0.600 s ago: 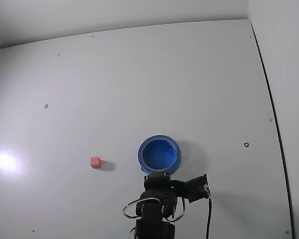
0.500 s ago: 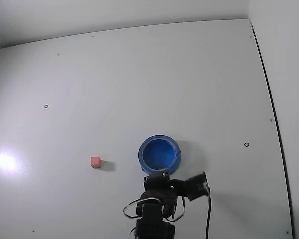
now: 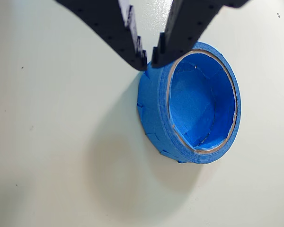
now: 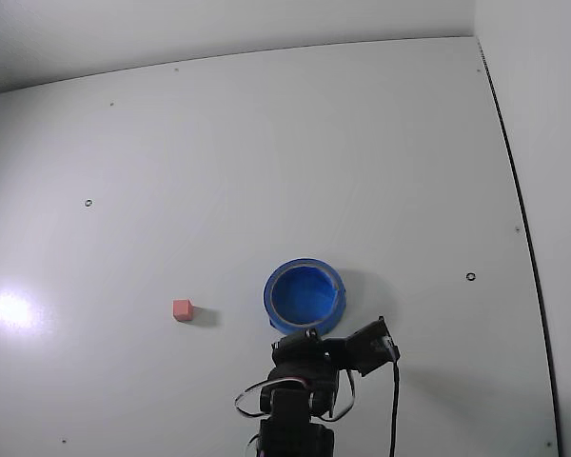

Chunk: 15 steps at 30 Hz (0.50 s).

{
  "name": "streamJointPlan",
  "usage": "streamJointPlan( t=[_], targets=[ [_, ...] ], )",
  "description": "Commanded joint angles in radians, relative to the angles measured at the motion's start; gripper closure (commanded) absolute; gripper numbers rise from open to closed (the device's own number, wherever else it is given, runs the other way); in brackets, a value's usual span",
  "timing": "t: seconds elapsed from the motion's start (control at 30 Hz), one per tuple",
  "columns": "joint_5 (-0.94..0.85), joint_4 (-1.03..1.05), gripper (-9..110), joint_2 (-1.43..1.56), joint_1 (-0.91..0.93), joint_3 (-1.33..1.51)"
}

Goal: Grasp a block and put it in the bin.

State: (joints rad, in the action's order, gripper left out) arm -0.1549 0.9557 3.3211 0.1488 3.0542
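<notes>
The bin (image 3: pixel 154 113) is a round bright-blue bowl with a pale rim, and it is empty. In the wrist view my gripper (image 3: pixel 149 63) comes in from the top, its two black fingers shut with only a sliver between the tips and nothing held, just above the bin's near wall. In the fixed view the bin (image 4: pixel 268 300) sits just beyond my folded arm (image 4: pixel 305 367), and the fingertips are hidden under the arm. The block (image 4: pixel 182 309), a tiny salmon-pink cube, lies on the table well left of the bin; it is out of the wrist view.
The white table (image 4: pixel 266 143) has small dark screw holes (image 4: pixel 470 277) scattered over it. A dark seam (image 4: pixel 514 190) marks its right edge. A bright glare spot (image 4: pixel 9 308) lies at the far left. A black cable (image 4: pixel 396 409) hangs beside the arm.
The wrist part with the camera has turned slightly, shifting up and left in the fixed view. Block and bin have not moved.
</notes>
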Motion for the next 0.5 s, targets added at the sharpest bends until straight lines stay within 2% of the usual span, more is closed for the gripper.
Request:
streamJointPlan(
  t=[0.0, 0.13, 0.33, 0.47],
  targets=[
    [-0.057, 0.000, 101, -0.011, 0.002, -0.029],
    [-0.259, -0.012, 97, -0.011, -0.028, -0.069],
    [-0.575, 0.000, 81, -0.014, -0.173, -0.206],
    [-0.683, 0.002, 76, -0.055, -0.287, -0.316]
  ],
)
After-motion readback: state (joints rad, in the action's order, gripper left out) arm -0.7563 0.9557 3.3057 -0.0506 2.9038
